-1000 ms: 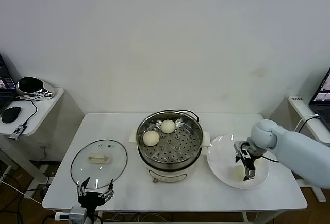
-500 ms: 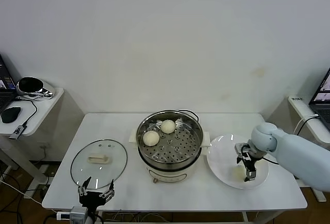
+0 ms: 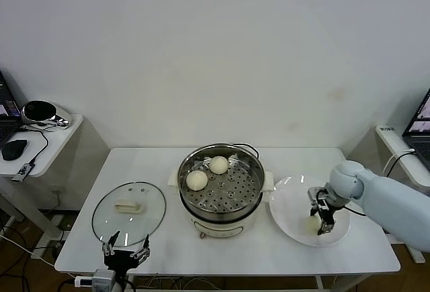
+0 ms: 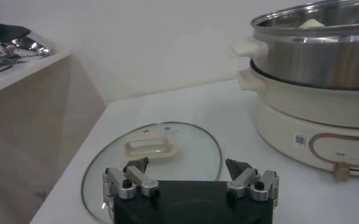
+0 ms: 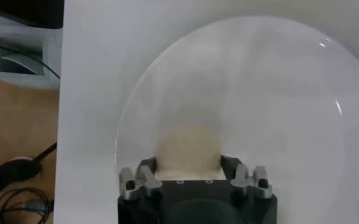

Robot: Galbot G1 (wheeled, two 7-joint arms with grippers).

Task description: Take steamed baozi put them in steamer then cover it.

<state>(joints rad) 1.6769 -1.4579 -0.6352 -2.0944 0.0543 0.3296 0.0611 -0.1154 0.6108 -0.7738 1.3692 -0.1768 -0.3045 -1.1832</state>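
Right end effector [image 3: 322, 218]: fingers spread wide around one steamed baozi [image 5: 188, 145] on plate [image 3: 292, 205], not clamped. Left end effector [image 3: 124, 250]: open, empty, beside cover [image 3: 129, 207]. Steamer [image 3: 220, 183]: held two baozi.

three baozi [image 3: 197, 180], one steamer [image 3: 220, 203], one cover [image 3: 128, 205]

The bun [image 5: 188, 146] between the right gripper's [image 5: 190, 172] fingers is blurred, its lower part hidden. The lid's [image 4: 152, 159] near rim is hidden behind the left gripper [image 4: 190, 178].
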